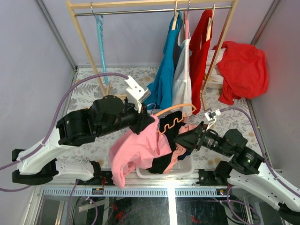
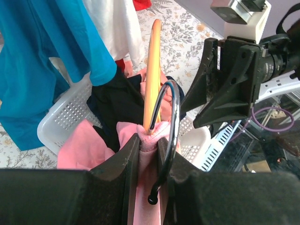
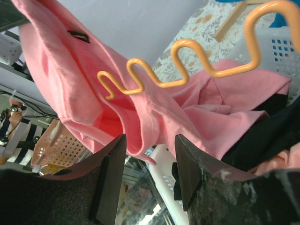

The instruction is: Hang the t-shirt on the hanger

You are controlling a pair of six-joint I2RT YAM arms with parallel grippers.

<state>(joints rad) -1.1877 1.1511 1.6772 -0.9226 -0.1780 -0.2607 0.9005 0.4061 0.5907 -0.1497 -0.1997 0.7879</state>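
Over floral table [image 1: 89, 91], left gripper [image 2: 149, 139] pinches limp t-shirt [image 1: 136, 150] onto stiff hanger [image 2: 153, 70]. My right gripper [image 3: 150, 140] gapes; I'd grab its loose edge.

The top camera is looking down from high at the near edge, across the table [image 1: 89, 91] to the rack [image 1: 87, 44]. Each wrist camera is looking close along its fingers [image 2: 117, 178]; both are facing the hanger [image 2: 152, 70] and t-shirt [image 2: 79, 145] from opposite sides.

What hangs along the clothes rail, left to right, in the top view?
Teal hanger → blue shirt → white shirt → red shirt.
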